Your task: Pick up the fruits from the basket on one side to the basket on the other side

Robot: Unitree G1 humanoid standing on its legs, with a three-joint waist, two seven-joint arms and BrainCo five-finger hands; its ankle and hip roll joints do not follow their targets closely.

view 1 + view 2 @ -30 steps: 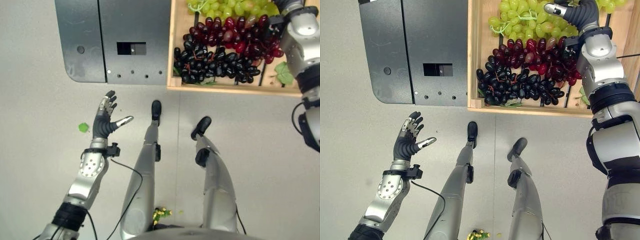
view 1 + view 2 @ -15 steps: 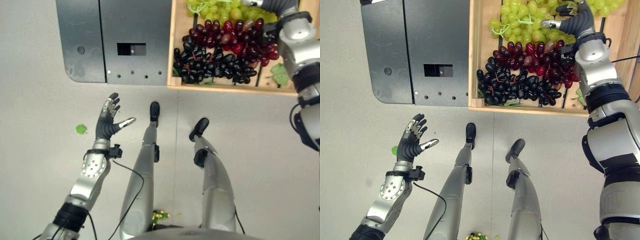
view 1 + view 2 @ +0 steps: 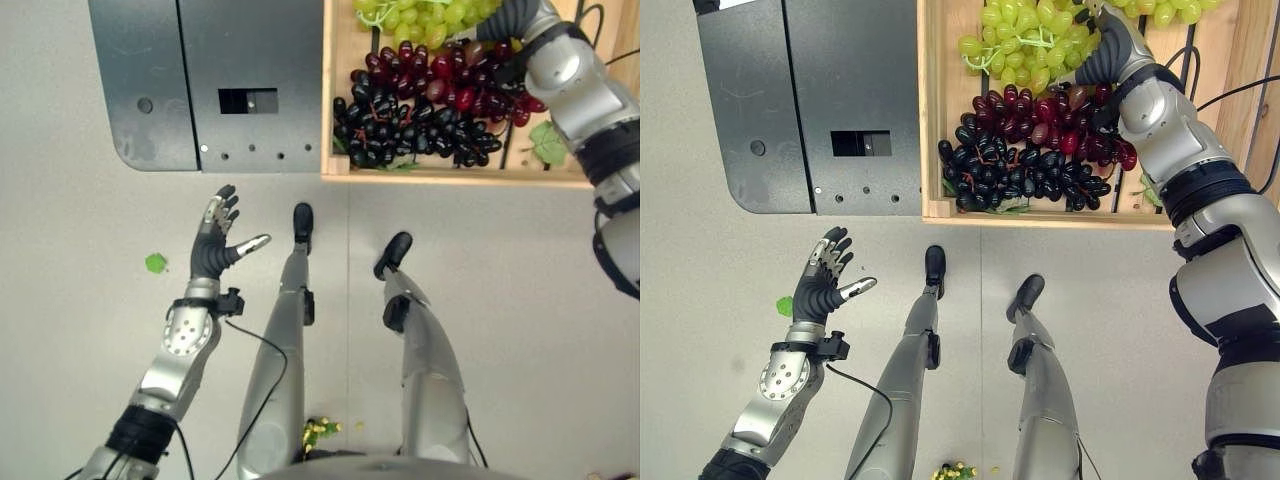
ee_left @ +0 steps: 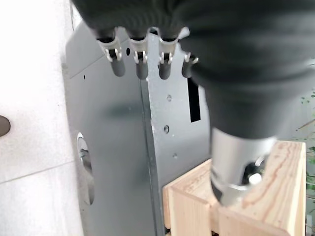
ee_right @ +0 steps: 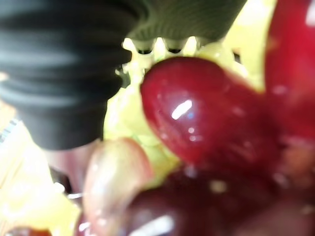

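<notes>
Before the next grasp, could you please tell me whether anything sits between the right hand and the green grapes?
Nothing visible does: the right hand is already down among the green grapes in the wooden crate.

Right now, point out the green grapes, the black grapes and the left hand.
green grapes [image 3: 1015, 45], right eye view, middle of the bunch
black grapes [image 3: 1015, 180], right eye view, middle of the bunch
left hand [image 3: 208, 255], left eye view, palm

Pale grey floor [image 3: 80, 350] spreads below me, a seam line crossing it; a dark grey metal panel [image 3: 200, 85] sits upper left, evenly lit.
</notes>
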